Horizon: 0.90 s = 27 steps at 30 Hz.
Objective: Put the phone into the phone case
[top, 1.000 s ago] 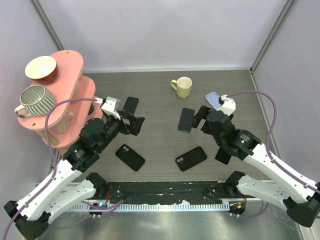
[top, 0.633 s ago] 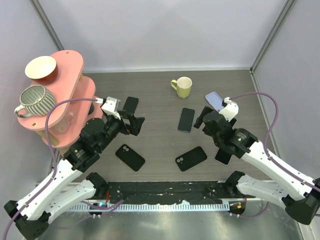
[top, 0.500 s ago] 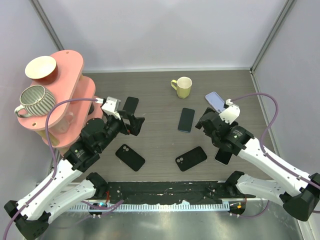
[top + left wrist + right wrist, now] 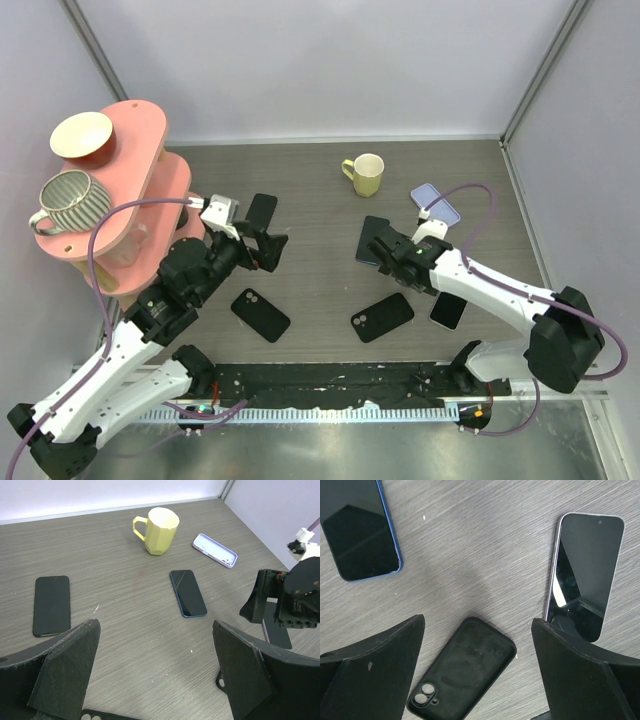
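Right gripper [image 4: 477, 625]: wide open, empty; has swung inward and down. Black case [image 4: 462, 672] directly below, silver phone [image 4: 585, 575] beyond one finger, blue phone [image 4: 360, 530] beyond the other, so a pick looks near. Left gripper [image 4: 155, 630]: wide open, empty. Count: three phones, seemingly three cases.

The top view looks down from above and behind the arm bases over the whole desk [image 4: 320, 190]. The left wrist camera looks low and forward past the left gripper [image 4: 155, 625] to a blue-edged phone [image 4: 188, 593] ahead of it. The right wrist camera faces almost straight down, close over the desk, with that same phone ahead-left of the right gripper [image 4: 477, 622].
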Tool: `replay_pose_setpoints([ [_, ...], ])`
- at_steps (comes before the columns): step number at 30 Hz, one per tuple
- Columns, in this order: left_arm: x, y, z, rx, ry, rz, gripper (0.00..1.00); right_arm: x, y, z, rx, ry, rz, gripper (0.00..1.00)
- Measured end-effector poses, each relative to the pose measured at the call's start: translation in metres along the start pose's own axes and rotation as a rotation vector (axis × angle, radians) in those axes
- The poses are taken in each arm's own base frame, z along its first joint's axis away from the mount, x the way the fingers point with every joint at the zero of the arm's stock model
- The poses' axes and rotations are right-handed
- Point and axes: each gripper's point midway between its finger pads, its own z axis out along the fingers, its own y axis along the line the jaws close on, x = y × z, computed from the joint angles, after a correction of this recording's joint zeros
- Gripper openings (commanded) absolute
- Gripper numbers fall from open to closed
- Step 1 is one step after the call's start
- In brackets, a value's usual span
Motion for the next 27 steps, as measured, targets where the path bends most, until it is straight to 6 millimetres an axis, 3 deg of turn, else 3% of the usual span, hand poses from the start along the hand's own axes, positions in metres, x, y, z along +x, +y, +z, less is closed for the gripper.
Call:
replay_pose_setpoints([
  [5, -0.002, 0.0, -0.001, 0.002, -0.006, -0.001, 0.99, 0.013, 0.004, 0.004, -0.004, 0.056, -0.043, 0.9],
  [14, -0.002, 0.0, -0.002, -0.004, -0.009, -0.001, 0.98, 0.009, 0.034, 0.001, -0.168, 0.048, -0.146, 0.91],
  [21, -0.003, 0.002, -0.002, -0.015, -0.014, 0.004, 0.98, -0.019, 0.058, 0.003, -0.263, -0.061, -0.184, 0.98],
  [27, -0.001, 0.004, -0.003, -0.02, -0.013, 0.018, 0.97, -0.055, 0.075, 0.022, -0.323, -0.135, -0.165, 0.99],
])
